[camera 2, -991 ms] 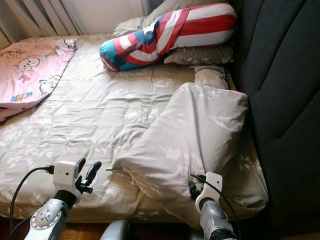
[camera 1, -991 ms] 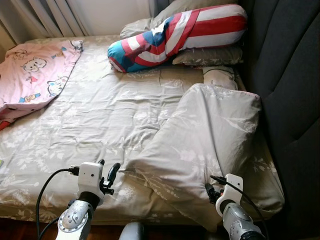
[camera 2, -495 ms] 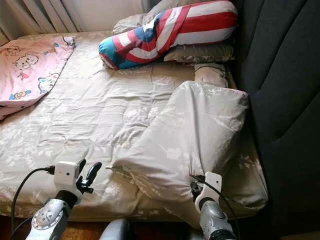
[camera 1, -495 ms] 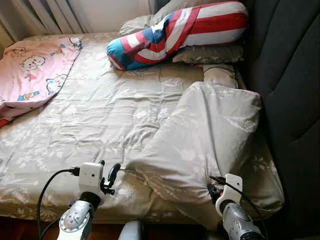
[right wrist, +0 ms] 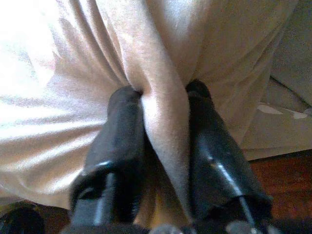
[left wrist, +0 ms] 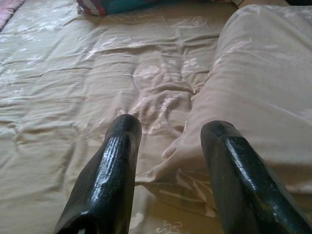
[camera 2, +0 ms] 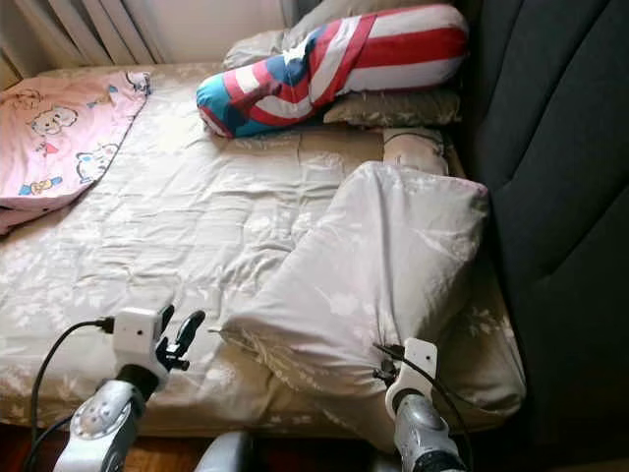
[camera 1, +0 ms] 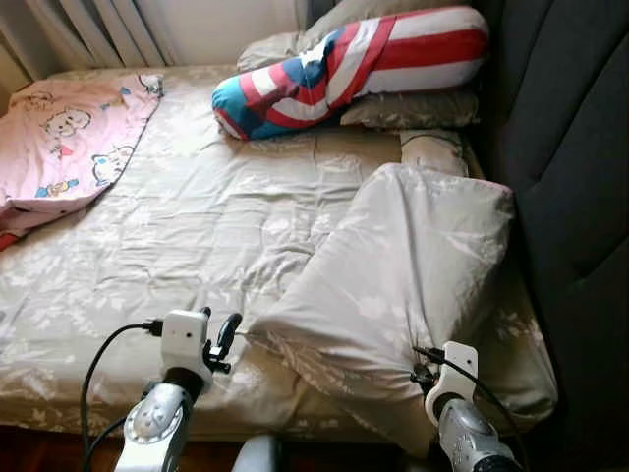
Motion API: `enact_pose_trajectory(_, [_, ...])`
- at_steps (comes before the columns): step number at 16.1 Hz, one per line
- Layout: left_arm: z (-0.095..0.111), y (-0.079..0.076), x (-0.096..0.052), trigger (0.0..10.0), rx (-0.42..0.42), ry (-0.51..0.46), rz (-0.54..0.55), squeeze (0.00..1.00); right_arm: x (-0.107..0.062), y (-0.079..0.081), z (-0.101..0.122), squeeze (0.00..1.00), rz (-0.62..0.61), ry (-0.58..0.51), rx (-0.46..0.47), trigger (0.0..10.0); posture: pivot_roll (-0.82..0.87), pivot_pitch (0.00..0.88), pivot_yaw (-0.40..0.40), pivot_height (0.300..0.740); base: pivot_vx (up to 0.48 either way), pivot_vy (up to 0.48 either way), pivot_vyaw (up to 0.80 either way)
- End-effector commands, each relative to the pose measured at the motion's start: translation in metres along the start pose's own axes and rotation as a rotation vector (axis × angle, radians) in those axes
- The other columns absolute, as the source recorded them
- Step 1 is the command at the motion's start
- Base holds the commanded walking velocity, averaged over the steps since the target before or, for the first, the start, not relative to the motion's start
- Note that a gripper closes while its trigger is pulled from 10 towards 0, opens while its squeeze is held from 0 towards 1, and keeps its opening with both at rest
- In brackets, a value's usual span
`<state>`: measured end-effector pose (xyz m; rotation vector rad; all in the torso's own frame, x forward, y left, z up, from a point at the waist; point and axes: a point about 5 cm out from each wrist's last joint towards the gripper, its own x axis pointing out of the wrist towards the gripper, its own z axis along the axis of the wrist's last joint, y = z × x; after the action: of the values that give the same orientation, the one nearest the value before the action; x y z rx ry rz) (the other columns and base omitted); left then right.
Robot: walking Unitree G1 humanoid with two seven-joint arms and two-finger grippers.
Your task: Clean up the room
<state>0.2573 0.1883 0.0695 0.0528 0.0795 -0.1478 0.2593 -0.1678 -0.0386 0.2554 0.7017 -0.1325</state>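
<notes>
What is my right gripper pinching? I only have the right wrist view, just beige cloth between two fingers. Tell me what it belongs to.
Observer: It is a fold of the folded-back duvet, pinched by the right gripper near the bed's front edge.
Operator: Report the left gripper.
Observer: The left gripper is open, with the duvet's loose corner lying just ahead of its fingers, not gripped.
Operator: List what lies at the far end.
Observer: A red, white and blue bolster lies on grey pillows, and a pink cartoon blanket covers the far left corner.
</notes>
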Motion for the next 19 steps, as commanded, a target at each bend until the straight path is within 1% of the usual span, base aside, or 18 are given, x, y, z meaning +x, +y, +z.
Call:
enact_pose_trajectory(1, [-0.003, 0.0, 0.001, 10.0, 0.002, 0.009, 0.001, 0.0, -0.004, -0.003, -0.023, 0.0, -0.015, 0.098, -0.019, 0.0, 0.1, 0.071, 0.055, 0.666, 0.0, 0.0, 0.0])
enact_pose_trajectory(4, [-0.002, 0.001, 0.005, 10.0, 0.001, 0.002, 0.007, 0.0, -0.004, -0.006, -0.02, 0.0, -0.028, 0.09, -0.015, 0.0, 0.09, 0.056, 0.051, 0.666, 0.0, 0.0, 0.0])
enact_pose_trajectory(5, [-0.004, 0.003, 0.006, 10.0, 0.015, 0.016, 0.01, 0.0, -0.003, -0.007, -0.019, 0.0, -0.029, 0.086, -0.028, 0.0, 0.09, 0.05, 0.05, 0.666, 0.0, 0.0, 0.0])
enact_pose_trajectory(7, [-0.006, 0.006, 0.009, 10.0, 0.015, 0.019, 0.011, 0.0, -0.003, -0.01, -0.017, 0.0, -0.035, 0.09, -0.08, 0.0, 0.07, 0.045, 0.048, 0.666, 0.0, 0.0, 0.0])
enact_pose_trajectory(10, [-0.004, 0.005, 0.014, 10.0, 0.014, 0.008, 0.007, 0.0, -0.003, -0.03, -0.002, 0.0, -0.105, 0.037, -0.08, 0.0, 0.04, 0.046, 0.049, 0.666, 0.0, 0.0, 0.0])
enact_pose_trajectory(11, [-0.005, 0.005, 0.015, 10.0, 0.013, 0.009, 0.006, 0.0, -0.004, -0.041, 0.007, 0.0, -0.138, 0.01, -0.103, 0.0, 0.03, 0.048, 0.048, 0.666, 0.0, 0.0, 0.0])
enact_pose_trajectory(12, [-0.006, 0.003, 0.016, 10.0, 0.01, 0.011, 0.001, 0.0, -0.006, -0.058, 0.019, 0.0, -0.188, -0.028, -0.116, 0.0, 0.02, 0.048, 0.046, 0.666, 0.0, 0.0, 0.0])
enact_pose_trajectory(13, [-0.007, 0.001, 0.017, 10.0, 0.011, 0.013, -0.002, 0.0, -0.006, -0.064, 0.024, 0.0, -0.204, -0.041, -0.114, 0.0, 0.02, 0.049, 0.045, 0.666, 0.0, 0.0, 0.0])
enact_pose_trajectory(14, [-0.007, 0.0, 0.017, 10.0, 0.009, 0.011, -0.005, 0.0, -0.011, -0.086, 0.039, 0.0, -0.264, -0.076, -0.13, 0.0, 0.01, 0.054, 0.043, 0.666, 0.0, 0.0, 0.0])
enact_pose_trajectory(15, [-0.008, 0.0, 0.017, 10.0, 0.007, 0.011, -0.005, 0.0, -0.017, -0.104, 0.051, 0.0, -0.321, -0.106, -0.149, 0.0, 0.01, 0.056, 0.043, 0.666, 0.0, 0.0, 0.0])
enact_pose_trajectory(17, [-0.01, 0.001, 0.015, 10.0, 0.01, 0.015, -0.007, 0.0, -0.021, -0.118, 0.06, 0.0, -0.371, -0.119, -0.173, 0.0, 0.0, 0.058, 0.043, 0.666, 0.0, 0.0, 0.0])
enact_pose_trajectory(18, [-0.013, 0.002, 0.012, 10.0, 0.016, 0.024, -0.008, 0.0, -0.03, -0.139, 0.076, 0.0, -0.449, -0.146, -0.215, 0.0, 0.0, 0.059, 0.043, 0.666, 0.0, 0.0, 0.0])
enact_pose_trajectory(19, [-0.014, 0.003, 0.011, 10.0, 0.017, 0.025, -0.008, 0.0, -0.032, -0.143, 0.079, 0.0, -0.468, -0.154, -0.218, 0.0, 0.0, 0.062, 0.043, 0.666, 0.0, 0.0, 0.0])
